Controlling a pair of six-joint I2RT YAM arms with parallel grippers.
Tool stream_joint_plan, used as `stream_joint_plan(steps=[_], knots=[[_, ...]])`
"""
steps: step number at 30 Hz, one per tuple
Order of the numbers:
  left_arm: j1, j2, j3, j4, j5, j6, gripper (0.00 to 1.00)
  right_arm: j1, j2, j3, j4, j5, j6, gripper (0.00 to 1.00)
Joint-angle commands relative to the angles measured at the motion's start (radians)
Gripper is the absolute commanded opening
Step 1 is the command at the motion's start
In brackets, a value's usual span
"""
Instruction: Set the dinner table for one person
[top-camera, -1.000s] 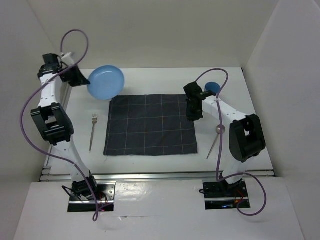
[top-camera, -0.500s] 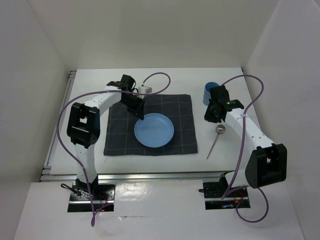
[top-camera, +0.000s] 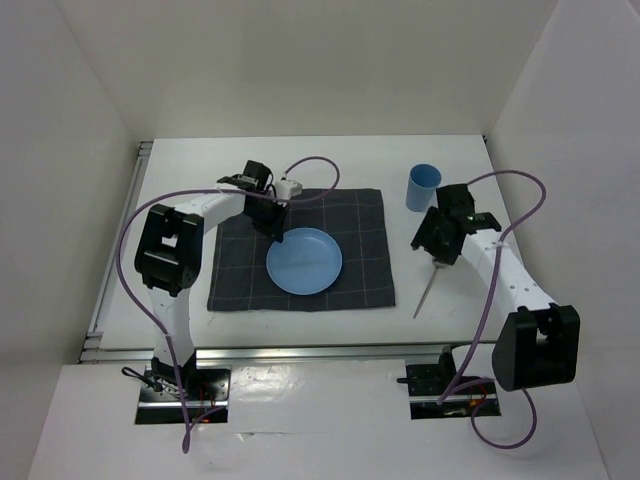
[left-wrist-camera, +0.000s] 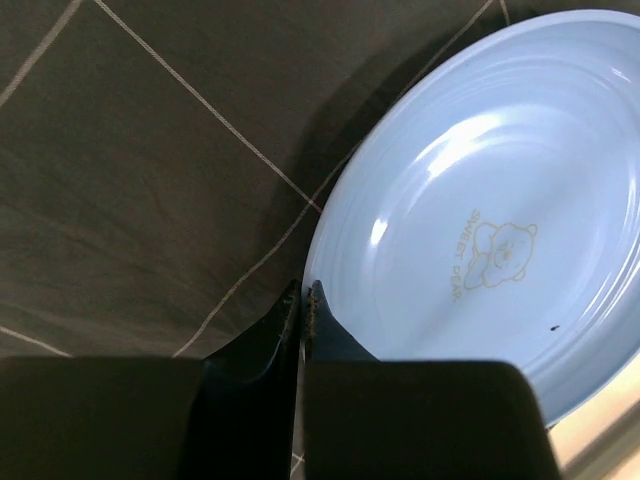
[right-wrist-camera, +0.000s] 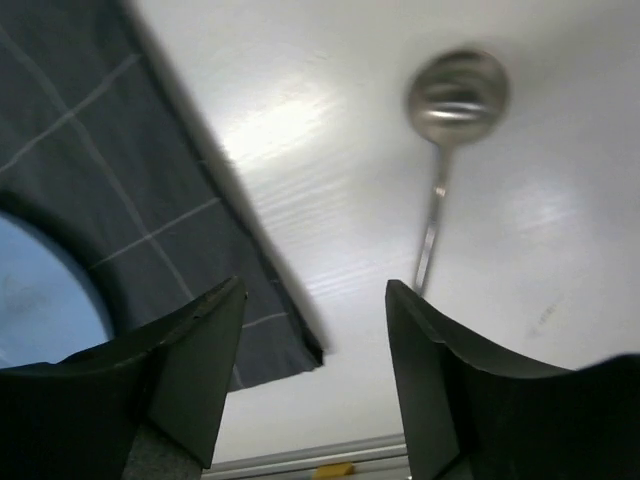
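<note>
The light blue plate (top-camera: 303, 261) lies on the dark grey checked cloth (top-camera: 240, 275) in the middle of the white dinner table (top-camera: 330, 160). My left gripper (top-camera: 277, 228) is shut on the plate's far left rim; in the left wrist view the fingertips (left-wrist-camera: 303, 298) pinch the rim of the plate (left-wrist-camera: 480, 220). My right gripper (top-camera: 436, 246) is open and empty, right above the bowl of the metal spoon (top-camera: 427, 293). The right wrist view shows the spoon (right-wrist-camera: 455, 95) ahead of the open gripper (right-wrist-camera: 315, 290).
A blue cup (top-camera: 422, 187) stands upright at the back right, behind my right gripper. The cloth's right corner (right-wrist-camera: 290, 340) and a bit of the plate (right-wrist-camera: 40, 300) show in the right wrist view. The front aluminium rail (top-camera: 320, 350) runs along the near edge.
My left gripper carried the plate from the back left onto the cloth and keeps hold of it. My right gripper moved from the cloth's edge past the cup to above the spoon.
</note>
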Motion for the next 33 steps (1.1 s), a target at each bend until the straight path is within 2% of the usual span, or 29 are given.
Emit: stream_joint_plan(steps=[1,5,10,18,19,22,25,26,30,31,33], knots=[[-0.007,-0.055,-0.036,0.09,-0.053,-0.004,0.0,-0.07,-0.044,-0.071,-0.051,-0.029,0.039,0.67],[-0.007,-0.075,-0.062,0.116,-0.053,-0.003,0.0,-0.109,-0.004,-0.142,-0.06,-0.038,0.039,0.72],[-0.007,-0.094,-0.065,0.138,-0.042,-0.004,0.0,-0.118,0.042,-0.123,-0.06,-0.015,0.084,0.86],[-0.007,-0.083,-0.03,0.095,-0.022,-0.013,0.0,-0.144,0.184,-0.241,0.072,-0.075,0.133,0.88],[-0.007,-0.083,-0.03,0.095,-0.022,-0.013,0.06,-0.144,0.197,-0.254,0.084,-0.075,0.133,0.85],[-0.007,-0.083,-0.019,0.071,-0.022,-0.013,0.14,-0.153,0.246,-0.272,0.104,-0.047,0.145,0.75],[-0.007,-0.092,0.002,0.058,-0.034,-0.031,0.19,-0.153,0.246,-0.263,0.113,-0.037,0.145,0.57],[0.005,-0.104,0.002,0.045,-0.034,-0.031,0.24,-0.153,0.246,-0.263,0.113,-0.036,0.145,0.41],[0.016,-0.129,0.013,0.021,-0.034,-0.031,0.36,-0.153,0.246,-0.254,0.113,-0.026,0.154,0.05],[0.016,-0.14,0.013,0.008,-0.044,-0.031,0.36,-0.153,0.235,-0.254,0.113,-0.026,0.145,0.0],[0.028,-0.166,0.013,-0.006,-0.044,-0.04,0.37,-0.153,0.212,-0.242,0.101,-0.038,0.133,0.0]])
